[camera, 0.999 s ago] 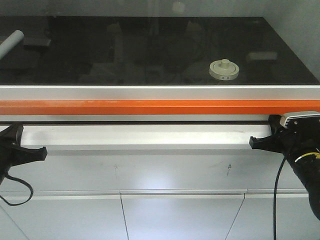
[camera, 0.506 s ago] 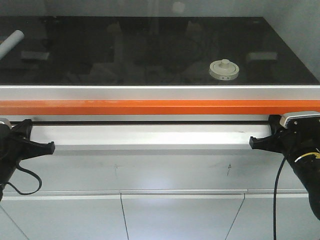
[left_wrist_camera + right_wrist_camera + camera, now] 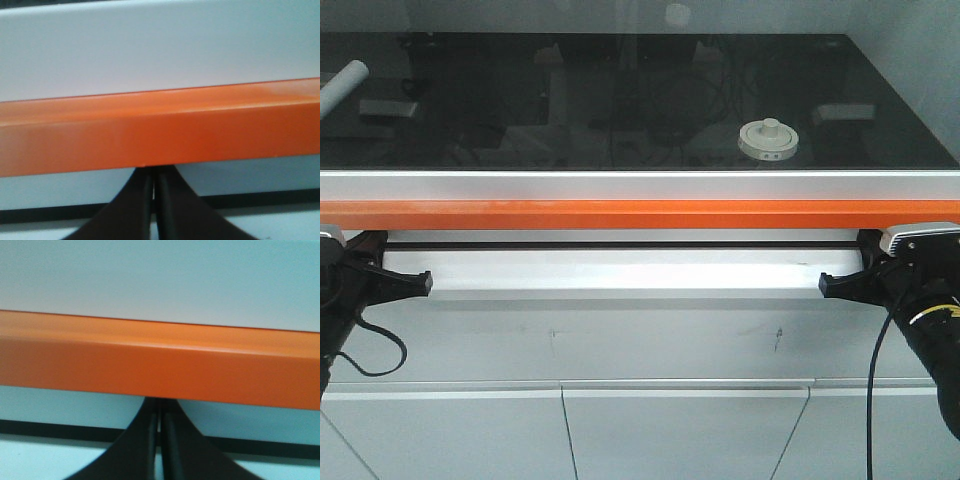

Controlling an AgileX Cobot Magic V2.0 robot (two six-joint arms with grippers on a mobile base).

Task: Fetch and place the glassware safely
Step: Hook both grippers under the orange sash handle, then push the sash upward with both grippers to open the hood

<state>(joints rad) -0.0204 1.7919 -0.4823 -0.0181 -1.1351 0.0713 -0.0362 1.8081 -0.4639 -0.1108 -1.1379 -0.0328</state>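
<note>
Bench (image 3: 470, 130) has a glossy black top showing dim reflections. Silver metal front edge (image 3: 620, 185), orange strip (image 3: 620, 214) directly under it, then a thin black gap and a pale ledge (image 3: 620, 275). Light grey cabinet panels (image 3: 670, 430) below, seams visible. Pale wall (image 3: 915, 40) behind on the right. Soft, even light.

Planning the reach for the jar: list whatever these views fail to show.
Jar: front view, only its cream top is clear; the glass below is lost in dark reflections.
Jar, both wrist views: not visible; the orange bar blocks the view ahead.
Left pincer and right pincer: front view, their arms are cut off by the side edges.
</note>
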